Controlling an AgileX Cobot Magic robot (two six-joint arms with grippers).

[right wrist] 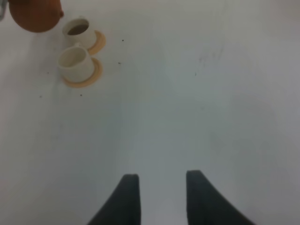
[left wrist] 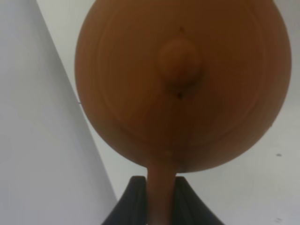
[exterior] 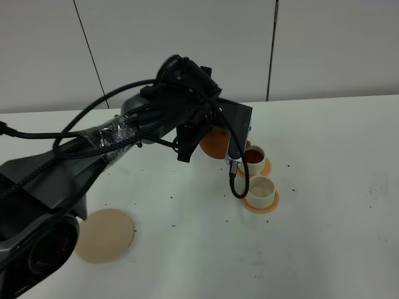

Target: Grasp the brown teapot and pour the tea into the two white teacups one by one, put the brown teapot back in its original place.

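My left gripper (left wrist: 161,204) is shut on the loop handle of the brown teapot (left wrist: 183,79), whose lid and knob fill the left wrist view. In the high view the teapot (exterior: 215,144) hangs above the table, just left of the two white teacups and mostly hidden by the wrist. The far cup (exterior: 255,160) holds dark tea (exterior: 257,153); the near cup (exterior: 262,189) looks empty. The pale beige coaster (exterior: 105,235) lies bare at the front left. My right gripper (right wrist: 161,197) is open over bare table, far from the cups (right wrist: 75,63).
Each cup sits on a small orange saucer (exterior: 269,202). The left arm (exterior: 112,140) with its cables crosses the table from the front left to the middle. Small dark specks dot the white tabletop (exterior: 324,237). A grey panelled wall stands behind.
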